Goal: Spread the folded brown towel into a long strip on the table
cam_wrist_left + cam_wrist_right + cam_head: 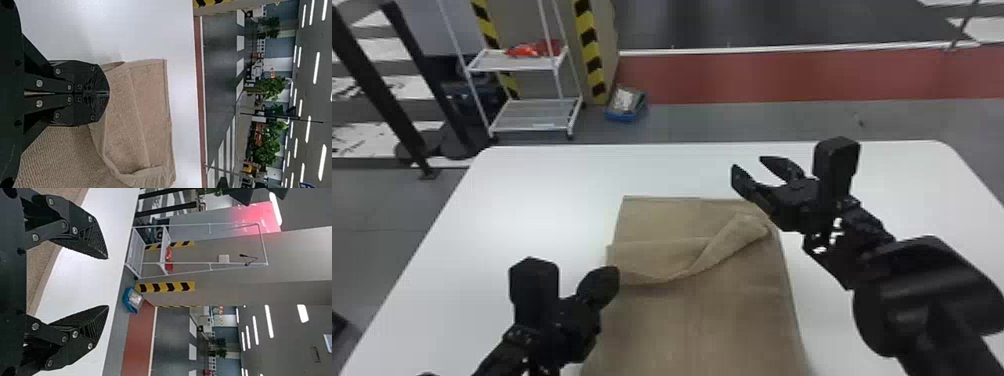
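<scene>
Head view: brown towel (702, 320) lies partly folded on bench (532, 185); left claw (613, 276) pressed together, apparently pinching left edge; right claw (748, 163) spread near far corner. Unfolding step; next, straighten turned-back flap (734, 235).

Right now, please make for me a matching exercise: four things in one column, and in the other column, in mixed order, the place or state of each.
1. Left gripper
2. Right gripper
3. Brown towel
4. Blue container

A. On the floor
B. Open
C. Lying on the white table
D. Shut

Right pairs: 1-D, 2-B, 3-C, 4-A
</scene>
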Controlling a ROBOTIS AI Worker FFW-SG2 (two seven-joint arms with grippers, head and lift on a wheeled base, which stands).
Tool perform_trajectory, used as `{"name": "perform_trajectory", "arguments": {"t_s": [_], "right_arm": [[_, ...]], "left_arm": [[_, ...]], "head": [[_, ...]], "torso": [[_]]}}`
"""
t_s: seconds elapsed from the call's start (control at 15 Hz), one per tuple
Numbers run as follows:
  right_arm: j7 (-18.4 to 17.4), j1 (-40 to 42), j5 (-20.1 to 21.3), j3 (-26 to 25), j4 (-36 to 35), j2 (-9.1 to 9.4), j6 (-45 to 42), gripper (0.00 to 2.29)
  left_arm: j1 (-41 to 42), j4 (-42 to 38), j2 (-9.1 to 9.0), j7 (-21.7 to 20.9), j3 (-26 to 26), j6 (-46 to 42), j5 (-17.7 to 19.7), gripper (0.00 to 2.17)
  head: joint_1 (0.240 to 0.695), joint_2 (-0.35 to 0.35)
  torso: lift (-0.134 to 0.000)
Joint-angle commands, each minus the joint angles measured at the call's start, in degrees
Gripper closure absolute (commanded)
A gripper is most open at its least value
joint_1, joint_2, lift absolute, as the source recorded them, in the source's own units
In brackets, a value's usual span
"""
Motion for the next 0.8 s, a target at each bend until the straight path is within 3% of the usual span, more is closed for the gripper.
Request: {"name": "perform_trajectory", "arguments": {"t_s": [0.0, 0.13, 0.73], "right_arm": [[1.54, -3.00, 0.88, 1.80, 6.60, 0.92, -0.62, 0.53], [5.67, -4.23, 1.05, 1.89, 10.81, 2.06, -1.67, 0.53], [5.76, -8.97, 6.59, 4.08, 22.59, 4.17, -6.42, 0.53]], "left_arm": [[-0.07, 0.64, 0.00, -0.06, -0.07, -1.18, -0.11, 1.38], [-0.42, 1.51, 0.00, -0.59, -0.07, -1.53, -0.11, 1.38], [-1.47, 4.24, 0.00, -1.12, -0.42, -4.34, 0.24, 1.38]], "head": [[0.695, 0.102], [0.695, 0.121], [0.695, 0.150]], "torso": [[-0.123], [-0.123], [-0.123]]}}
